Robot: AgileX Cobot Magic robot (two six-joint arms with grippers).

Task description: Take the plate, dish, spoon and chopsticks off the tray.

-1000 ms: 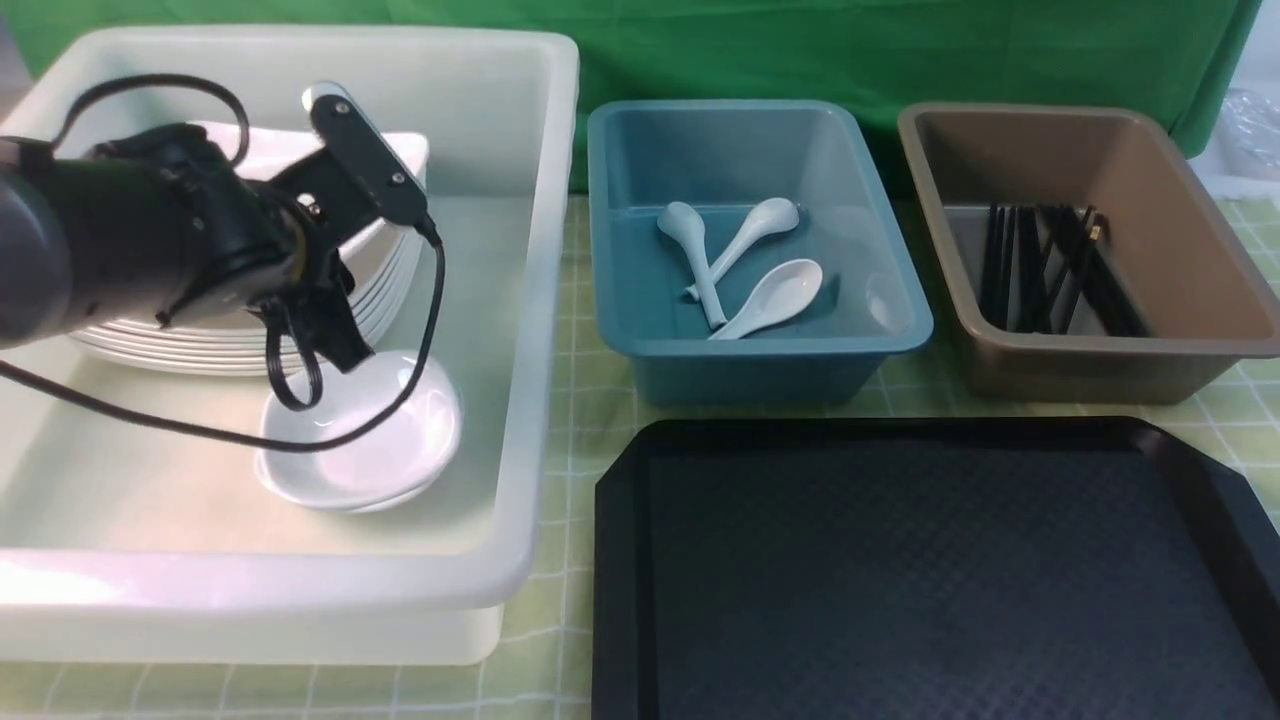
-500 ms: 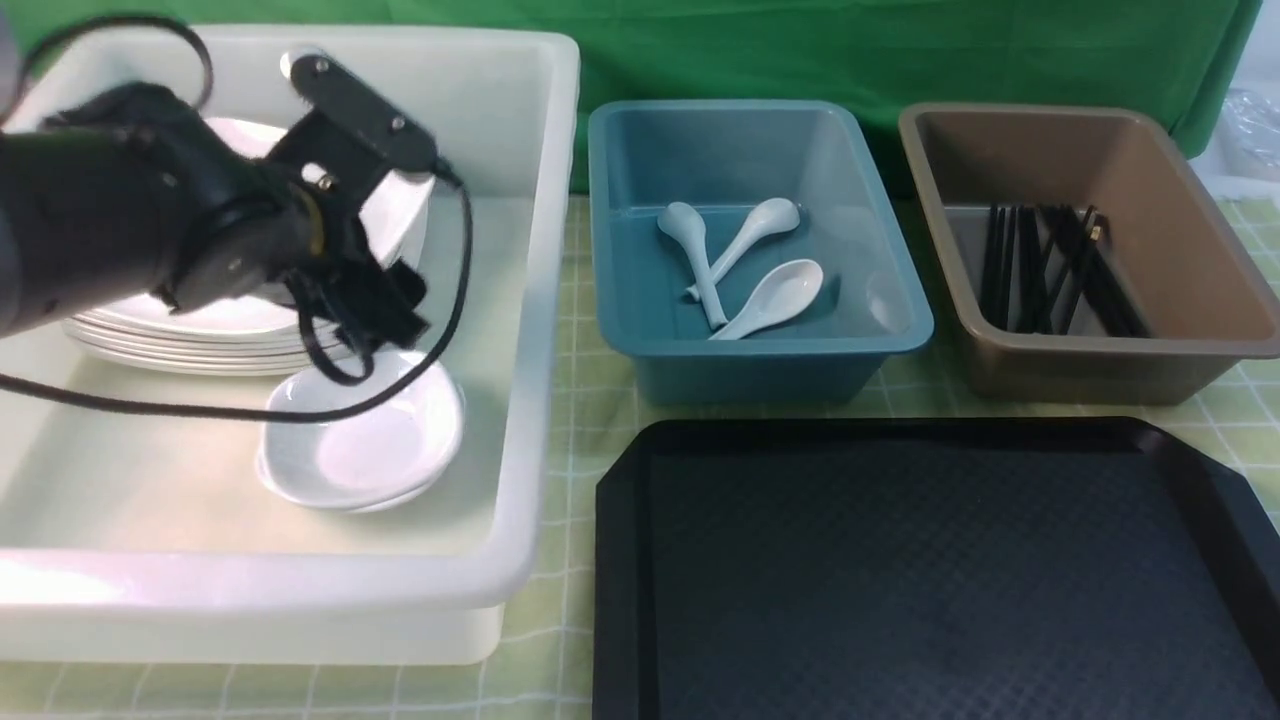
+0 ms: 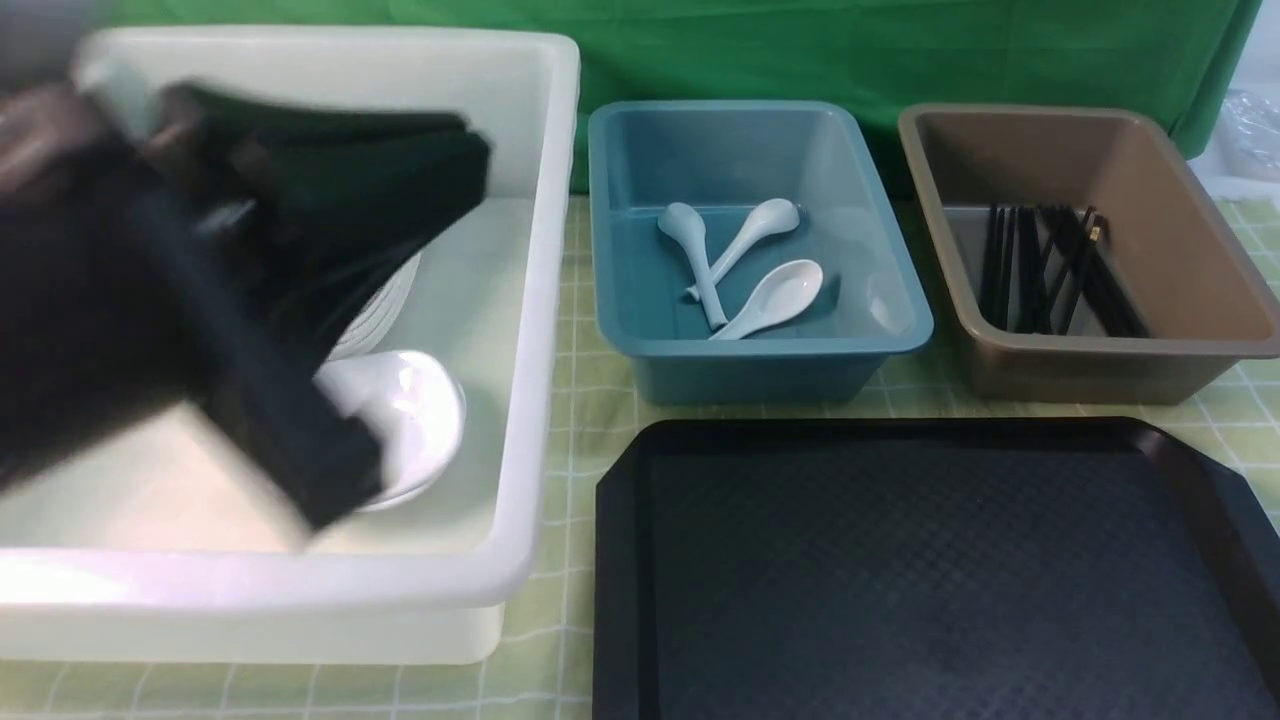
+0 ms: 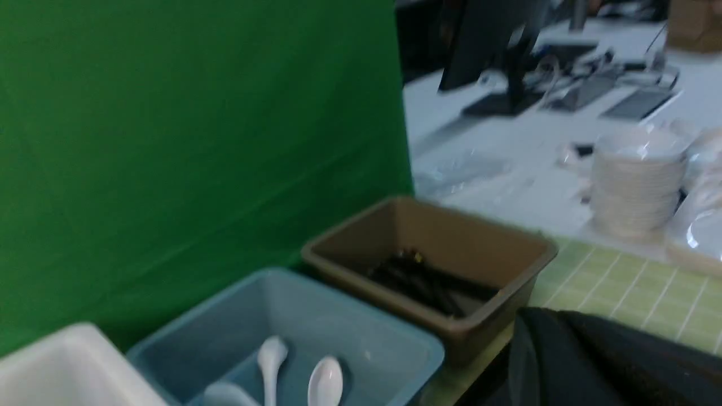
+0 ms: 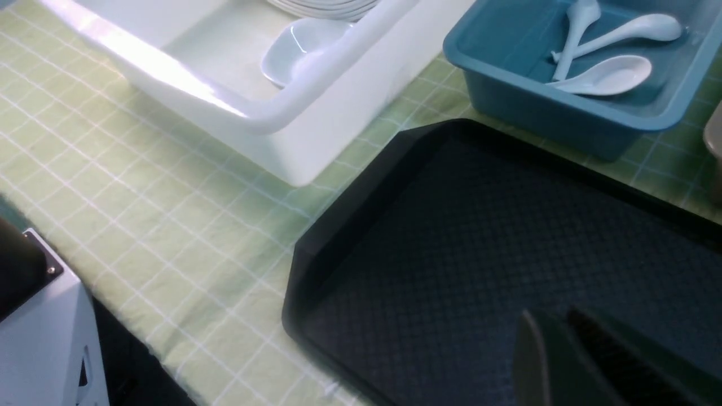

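The black tray [image 3: 900, 560] lies bare at the front right, also seen in the right wrist view [image 5: 479, 237]. My right gripper [image 5: 547, 316] hovers over it, shut with nothing between its fingers. My left arm [image 3: 250, 280] is a dark blur above the white tub [image 3: 540, 300]. In its wrist view my left gripper [image 4: 541, 318] is shut and empty. Partly hidden by that arm, a stack of white plates [image 3: 385, 300] and small white dishes [image 3: 410, 410] sit in the tub. Three white spoons [image 3: 770, 295] lie in the teal bin [image 3: 900, 330]. Black chopsticks [image 3: 1050, 265] lie in the brown bin [image 3: 1200, 340].
The bins stand in a row behind the tray on a green checked cloth [image 3: 580, 400], with a green backdrop [image 3: 800, 50] behind them. Beyond the brown bin, the left wrist view shows a white desk with stacked bowls [image 4: 637, 186] and a monitor.
My left arm has lifted away from the small dishes in the tub and swung round, blurring in the front view. The dishes stay in the tub. Nothing else has moved.
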